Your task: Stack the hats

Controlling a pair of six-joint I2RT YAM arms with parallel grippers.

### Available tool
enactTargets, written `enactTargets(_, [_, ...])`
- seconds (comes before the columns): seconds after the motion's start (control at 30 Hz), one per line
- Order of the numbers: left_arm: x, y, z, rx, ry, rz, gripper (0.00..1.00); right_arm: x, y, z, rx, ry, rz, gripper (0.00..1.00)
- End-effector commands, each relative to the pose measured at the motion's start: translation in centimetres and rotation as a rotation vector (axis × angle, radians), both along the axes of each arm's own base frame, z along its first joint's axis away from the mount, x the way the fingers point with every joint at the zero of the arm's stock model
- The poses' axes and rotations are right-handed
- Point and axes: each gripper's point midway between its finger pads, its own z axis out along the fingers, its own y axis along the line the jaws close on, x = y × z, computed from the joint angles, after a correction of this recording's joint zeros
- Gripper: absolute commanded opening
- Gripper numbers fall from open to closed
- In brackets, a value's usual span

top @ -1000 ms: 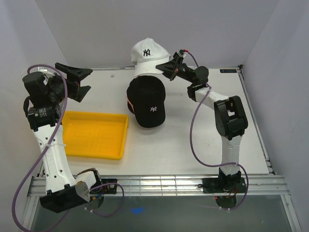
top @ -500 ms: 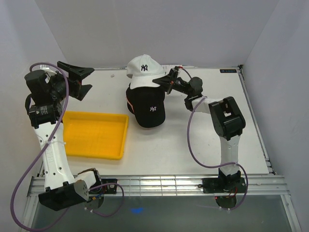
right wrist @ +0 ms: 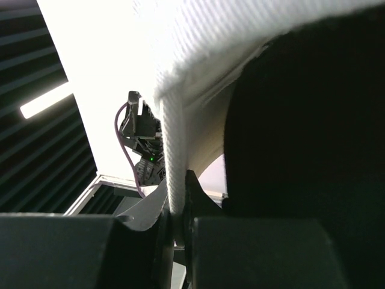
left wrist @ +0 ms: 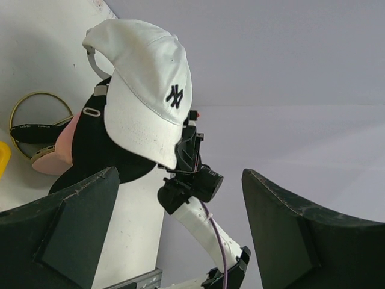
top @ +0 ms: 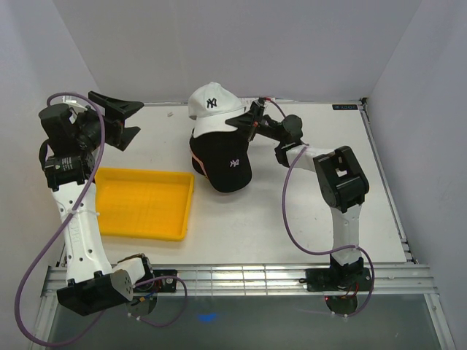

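Observation:
My right gripper is shut on the brim of the white cap with the dark NY logo and holds it just over the back of the black cap with the white NY logo. The black cap lies on a pink cap, of which an edge shows. In the right wrist view the white brim is pinched between my fingers. In the left wrist view the white cap hangs over the black cap and the pink cap. My left gripper is open and empty, raised at the far left. I cannot make out the tan cap.
A yellow tray lies at the left front of the table. A gold wire ring shows beside the pink cap in the left wrist view. Walls close the table at the back and on both sides.
My right gripper has carried the white cap left and down, from behind the black cap to just over its back. My left arm has hardly moved.

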Motion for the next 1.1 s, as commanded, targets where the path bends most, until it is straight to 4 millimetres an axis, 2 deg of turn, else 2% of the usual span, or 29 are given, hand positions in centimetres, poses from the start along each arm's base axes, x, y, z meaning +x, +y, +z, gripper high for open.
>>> enactTargets(0.0, [-0.5,-0.3,2.1,0.033,-0.069,-0.011,0.93,-8.0,-3.9,9.8,0.291,-0.306,0.192,0.08])
enactTargets(0.37, [-0.3,-0.3,2.1,0.035,-0.069,-0.013,0.93,-7.6,-3.5,11.4,0.290,-0.349,0.204,0.08])
enactTargets(0.63, [-0.3,-0.4,2.0,0.036,-0.066,-0.016,0.93,-8.3,-3.8,12.4,0.305,-0.389,0.213,0.08])
enactTargets(1.0, [-0.5,-0.4,2.2,0.033,-0.072,-0.018,0.93,-11.3,-4.8,11.5,0.281,-0.393,0.208,0.08])
enactTargets(1.07, [-0.5,-0.5,2.0,0.034,-0.069,-0.020,0.93,-12.0,-5.0,11.8,0.276,-0.415,0.211,0.08])
